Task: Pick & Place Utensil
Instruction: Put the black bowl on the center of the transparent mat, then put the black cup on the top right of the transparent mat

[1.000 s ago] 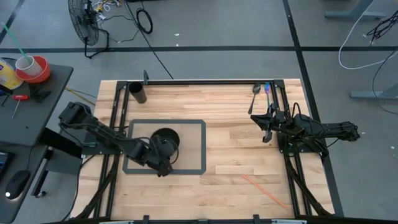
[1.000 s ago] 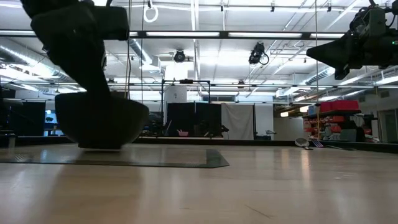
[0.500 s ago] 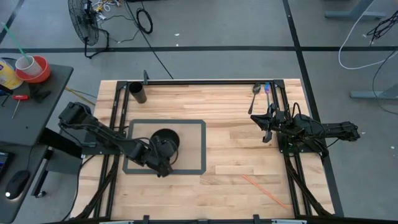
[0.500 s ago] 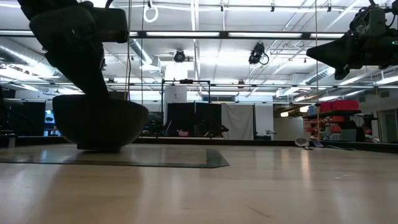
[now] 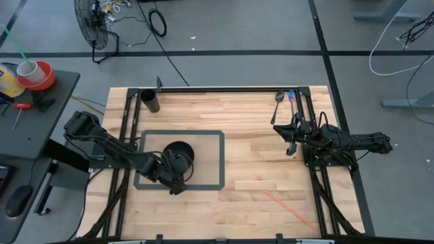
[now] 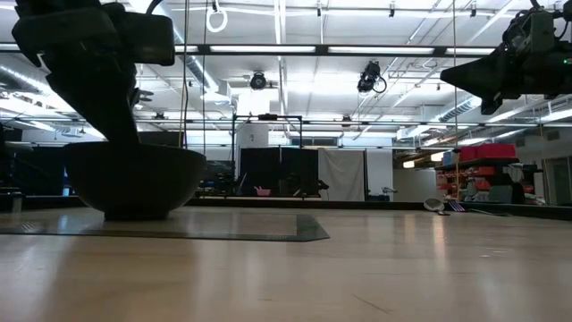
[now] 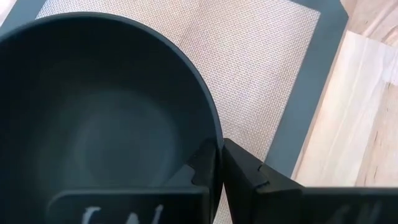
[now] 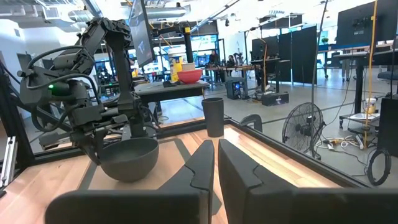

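Our left gripper [image 5: 178,177] is pinched onto the rim of the dark bowl [image 5: 178,154], one finger inside and one outside, as the left wrist view shows. The bowl sits on the grey-bordered mat [image 5: 213,139], about midway between its left and right edges. Our right gripper [image 5: 290,137] hangs well to the right of the mat, above the bare table [image 5: 258,163], fingers nearly together and holding nothing. Beyond the mat's far left corner stands a dark cup [image 5: 150,101]. The utensils [image 5: 283,97] lie at the table's far right corner, well apart from the mat. Orange sticks [image 5: 288,207] lie near the front, right of the mat.
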You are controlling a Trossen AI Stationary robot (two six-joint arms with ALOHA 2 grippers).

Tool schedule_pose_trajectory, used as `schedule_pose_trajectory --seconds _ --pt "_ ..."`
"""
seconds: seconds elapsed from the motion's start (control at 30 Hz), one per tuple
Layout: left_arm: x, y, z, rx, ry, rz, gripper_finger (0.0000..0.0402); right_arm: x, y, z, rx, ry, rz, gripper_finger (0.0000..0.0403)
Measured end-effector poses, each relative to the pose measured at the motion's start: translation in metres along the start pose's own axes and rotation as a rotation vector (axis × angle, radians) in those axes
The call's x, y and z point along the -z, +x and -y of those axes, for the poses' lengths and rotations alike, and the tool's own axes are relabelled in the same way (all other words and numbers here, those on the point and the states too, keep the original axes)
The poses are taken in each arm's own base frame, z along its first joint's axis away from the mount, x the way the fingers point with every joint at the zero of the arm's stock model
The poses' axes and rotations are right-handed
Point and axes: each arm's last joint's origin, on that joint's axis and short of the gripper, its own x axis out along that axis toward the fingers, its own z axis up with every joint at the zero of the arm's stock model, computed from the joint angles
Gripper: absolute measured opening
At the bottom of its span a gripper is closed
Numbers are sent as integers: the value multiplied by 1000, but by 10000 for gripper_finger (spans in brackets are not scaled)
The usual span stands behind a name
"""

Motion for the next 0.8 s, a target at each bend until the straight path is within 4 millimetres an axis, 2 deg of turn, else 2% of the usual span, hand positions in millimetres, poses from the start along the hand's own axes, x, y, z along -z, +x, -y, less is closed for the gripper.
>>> schedule_pose_trajectory --seconds 0.47,0.8 --pt "0 0 -1 -2 -8 -2 106 0 0 0 0 0 0 27" --pt "-15 -20 -15 37 -62 60 166 0 0 0 0 0 0 27"
